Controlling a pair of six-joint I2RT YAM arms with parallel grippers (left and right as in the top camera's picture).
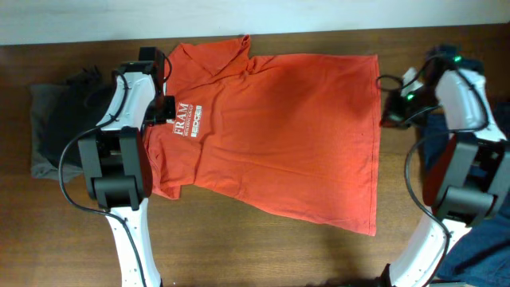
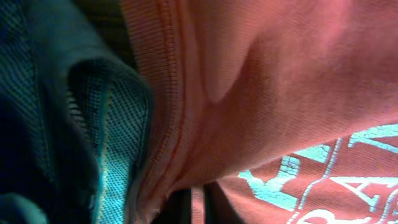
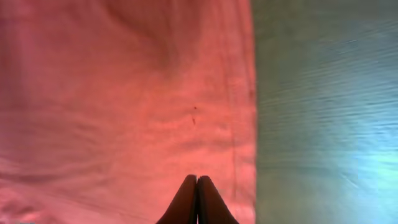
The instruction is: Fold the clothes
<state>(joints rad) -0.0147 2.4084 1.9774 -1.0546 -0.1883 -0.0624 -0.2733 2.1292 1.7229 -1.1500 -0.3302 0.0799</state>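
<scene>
- Crosswise, the orange-red T-shirt (image 1: 279, 127) lies spread flat mid-bench, long axis left to right, collar left, hem right, white lettering (image 1: 187, 119) facing up.
- Brown wooden bench (image 1: 263, 247); dark grey garment (image 1: 56, 127) at its left edge, navy garment (image 1: 486, 255) at the right.
- Left gripper (image 2: 196, 208): jaws just opening over the shirt beside the lettering.
- Right gripper (image 3: 197, 199): jaws clenched, empty, by the hem.

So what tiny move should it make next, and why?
Probably raise the left fingers slightly: they look slightly apart, just opening at the orange T-shirt beside its white lettering, and the shirt lies flat, not yet folded.
</scene>
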